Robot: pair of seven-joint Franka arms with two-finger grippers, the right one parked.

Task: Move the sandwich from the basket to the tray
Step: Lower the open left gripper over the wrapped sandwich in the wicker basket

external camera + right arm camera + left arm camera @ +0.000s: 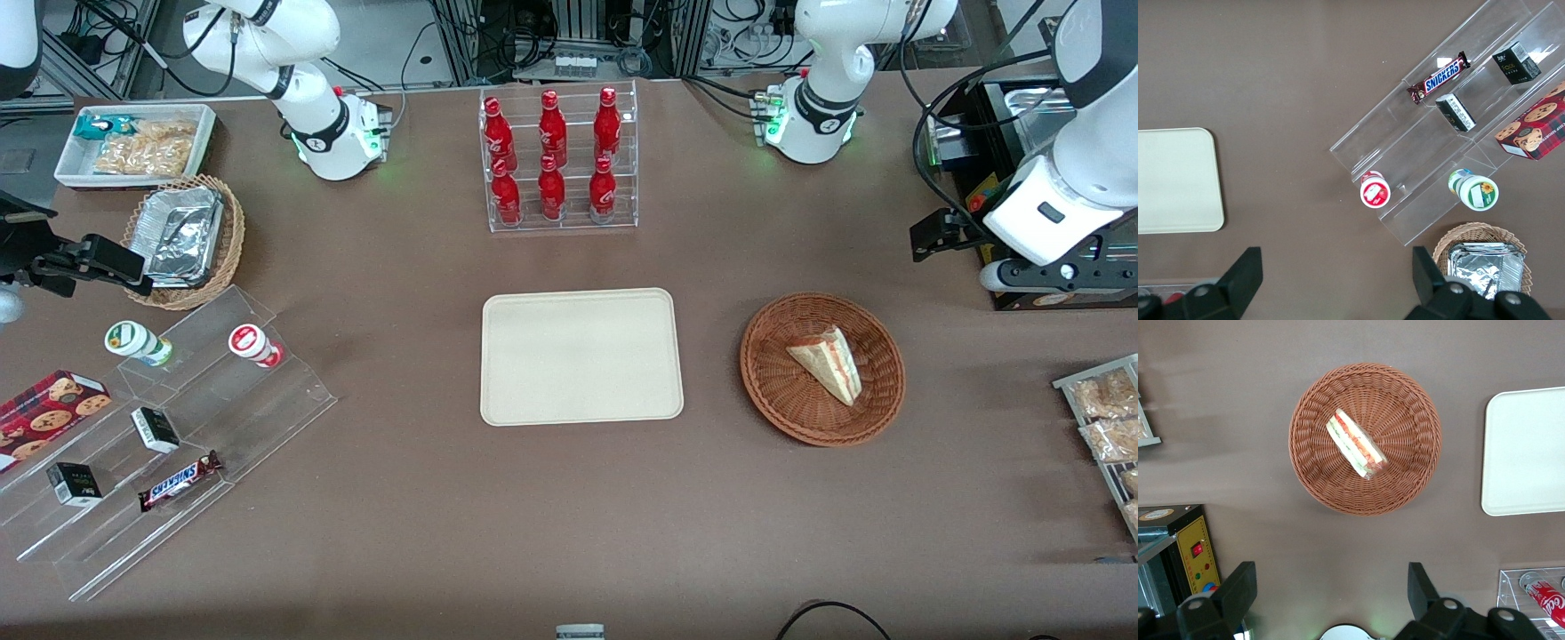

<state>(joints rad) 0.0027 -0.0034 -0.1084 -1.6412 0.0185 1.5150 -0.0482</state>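
Note:
The sandwich (827, 363) is a pale triangular wedge with red and green filling along its edge, lying in the round reddish-brown basket (781, 398). In the left wrist view the sandwich (1357, 444) rests near the middle of the basket (1317, 420). The cream tray (582, 356) lies flat beside the basket, toward the parked arm's end, with nothing on it; its edge also shows as tray (1525, 450). My left gripper (935, 235) hangs open, high over the table, farther from the front camera than the basket and toward the working arm's end. Its fingers (1238, 587) hold nothing.
A clear rack of red bottles (558, 160) stands farther back than the tray. A stepped acrylic stand (178, 418) with snacks, a tan basket of foil containers (182, 236) and a white bin (133, 142) lie toward the parked arm's end. Snack bags (1107, 418) and a black box (996, 151) sit near the working arm.

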